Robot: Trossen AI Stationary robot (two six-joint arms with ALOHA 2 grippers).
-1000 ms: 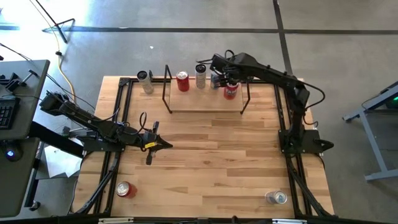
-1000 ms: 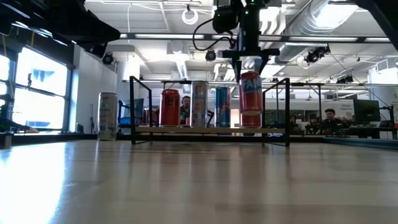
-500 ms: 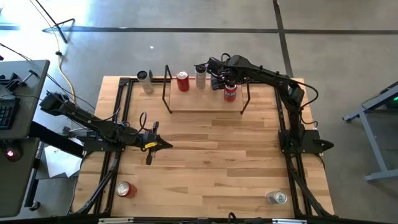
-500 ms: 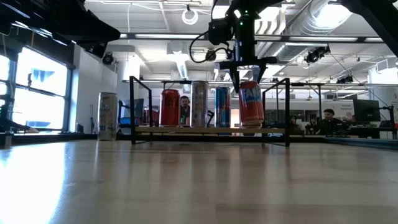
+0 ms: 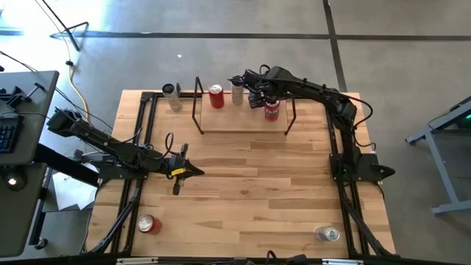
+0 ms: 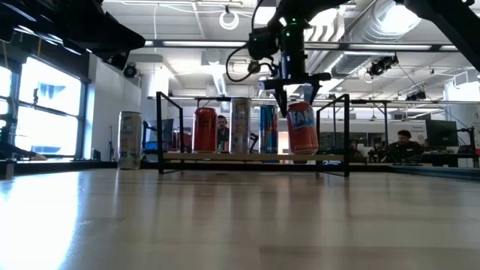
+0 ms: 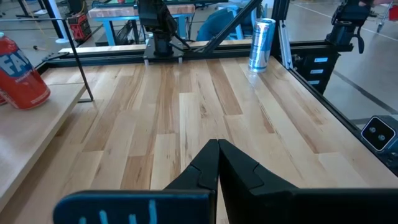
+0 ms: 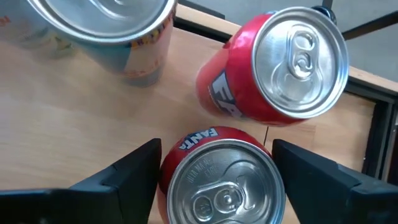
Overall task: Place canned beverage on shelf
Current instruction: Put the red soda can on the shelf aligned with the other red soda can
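The right gripper (image 8: 216,168), fingers pinching the red Fanta can (image 6: 302,128) slightly tilted on the shelf (image 6: 255,157), would do best to level it before letting go.

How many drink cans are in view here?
7. At the shelf: red can, tall can, blue can, and the Fanta can in the right hand. A silver can stands left of it. Front-left can and front-right can sit at the near corners.

Desk (image 5: 250,184): light wooden planks
On it: shelf (image 5: 243,121), silver can (image 5: 171,96), red can (image 5: 148,224), front silver can (image 5: 326,233)
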